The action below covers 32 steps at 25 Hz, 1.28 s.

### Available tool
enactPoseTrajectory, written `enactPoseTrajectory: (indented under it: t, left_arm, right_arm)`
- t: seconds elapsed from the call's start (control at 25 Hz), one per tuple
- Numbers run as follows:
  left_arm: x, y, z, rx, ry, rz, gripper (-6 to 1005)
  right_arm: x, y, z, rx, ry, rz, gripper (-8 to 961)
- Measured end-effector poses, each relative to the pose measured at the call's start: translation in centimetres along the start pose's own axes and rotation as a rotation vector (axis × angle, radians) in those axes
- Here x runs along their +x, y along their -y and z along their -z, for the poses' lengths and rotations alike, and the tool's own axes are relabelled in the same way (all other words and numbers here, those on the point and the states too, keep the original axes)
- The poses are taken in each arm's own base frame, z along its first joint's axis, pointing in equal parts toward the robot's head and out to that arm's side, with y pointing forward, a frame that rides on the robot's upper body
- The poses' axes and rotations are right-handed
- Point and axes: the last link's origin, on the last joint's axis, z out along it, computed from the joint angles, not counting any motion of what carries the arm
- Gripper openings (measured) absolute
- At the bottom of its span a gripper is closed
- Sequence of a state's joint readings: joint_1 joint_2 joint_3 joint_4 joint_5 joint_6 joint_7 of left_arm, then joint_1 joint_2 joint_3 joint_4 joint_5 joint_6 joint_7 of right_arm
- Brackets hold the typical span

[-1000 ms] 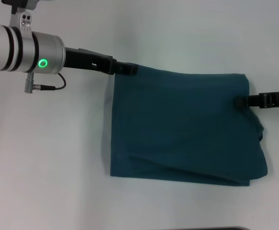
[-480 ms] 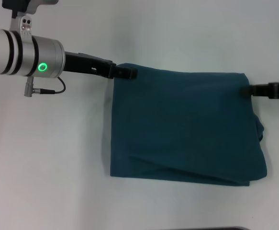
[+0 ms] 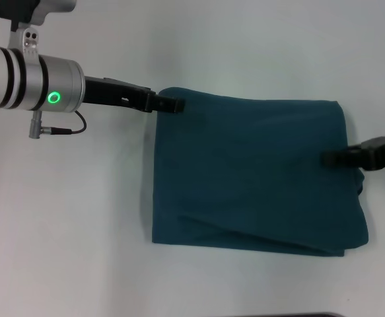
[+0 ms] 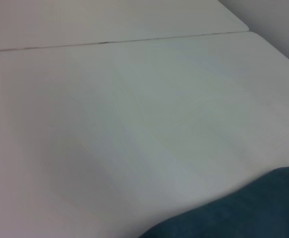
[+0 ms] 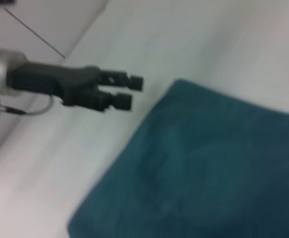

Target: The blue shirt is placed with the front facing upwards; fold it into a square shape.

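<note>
The blue shirt lies folded into a rough rectangle on the white table, plain teal side up, with a loose fold along its near edge. My left gripper sits at the shirt's far left corner. In the right wrist view the left gripper is open, nothing between its fingers, just clear of the shirt. My right gripper reaches in over the shirt's right edge, about halfway along it. The left wrist view shows only one corner of the shirt.
The white table surrounds the shirt on all sides. A seam crosses the tabletop and its edge shows in the left wrist view. The left forearm's silver cuff with a green light hangs over the far left.
The left gripper has barely moved and is still at the shirt's corner. The right gripper has moved from near the shirt's far right corner toward me and in over the right edge.
</note>
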<state>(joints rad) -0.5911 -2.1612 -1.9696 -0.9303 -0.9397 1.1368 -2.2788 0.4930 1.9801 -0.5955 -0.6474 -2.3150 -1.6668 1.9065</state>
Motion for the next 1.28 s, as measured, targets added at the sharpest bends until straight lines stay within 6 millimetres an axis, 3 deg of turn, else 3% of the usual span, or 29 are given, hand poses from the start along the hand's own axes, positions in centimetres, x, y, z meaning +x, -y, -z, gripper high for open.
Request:
enactPoseTrajectory:
  t: [0.24,0.52,0.84,1.28]
  left_arm:
    - [-0.1,0.1,0.0,0.001,0.002,0.0,891]
    - [-0.2,0.1,0.0,0.005,0.007,-0.001,891]
    - [-0.8,-0.1,0.3,-0.02,0.028,0.001,891]
    - [-3.5,-3.4,2.3,-0.347,0.046,-0.082,890]
  right_arm:
    - [0.8,0.9,-1.0,0.073,-0.065,-0.024,21]
    - [1.0,1.1,-0.1,0.077,-0.031,-0.035,22]
    - [-0.6,-0.9,-0.4,-0.047,0.017,0.085,22]
    - [-1.0,-0.5,-0.1,-0.025,0.027,0.089,22]
